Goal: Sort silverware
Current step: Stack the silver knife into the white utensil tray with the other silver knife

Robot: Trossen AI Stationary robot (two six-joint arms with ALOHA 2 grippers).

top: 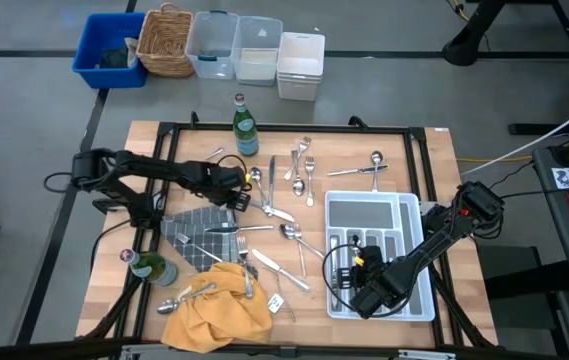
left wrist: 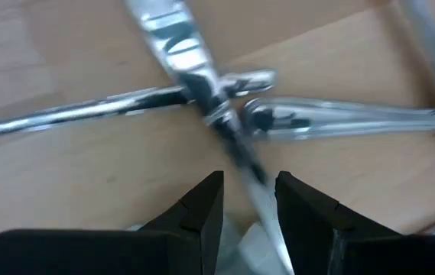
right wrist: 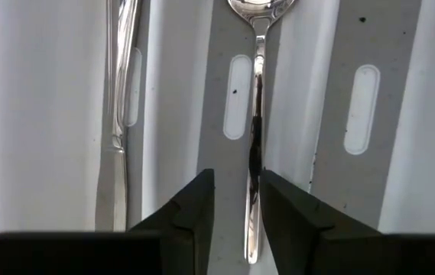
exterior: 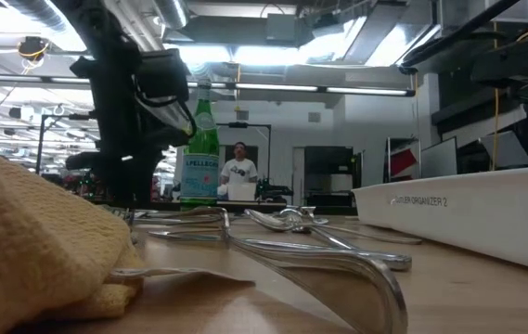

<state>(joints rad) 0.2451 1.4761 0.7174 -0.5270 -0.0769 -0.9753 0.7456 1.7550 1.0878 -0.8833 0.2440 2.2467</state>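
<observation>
Several silver forks, knives and spoons lie loose on the wooden table, around its middle (top: 284, 235) and far part (top: 304, 165). My left gripper (top: 246, 192) is low over a crossed pile, narrowly open, its fingers either side of a knife (left wrist: 202, 69). My right gripper (top: 364, 280) is inside the white divided tray (top: 379, 198), narrowly open, its fingers either side of the handle of a spoon (right wrist: 257, 99). The spoon lies along one compartment. Another piece (right wrist: 118, 114) lies in the neighbouring compartment. My left gripper comes slanting down over the knife with one finger on each side of its blade; I cannot tell whether it touches. My right gripper has the spoon's handle (right wrist: 254, 191) between its fingers, close to one finger (right wrist: 286, 206); I cannot tell whether it touches.
One green bottle (top: 246, 128) stands at the far middle and another (top: 150, 268) at the near left. A grey patterned cloth (top: 192, 225) and a yellow cloth (top: 219, 305) hold more silverware. Bins and a basket (top: 164, 40) stand beyond the far edge. Black frame rails (top: 284, 128) border the table.
</observation>
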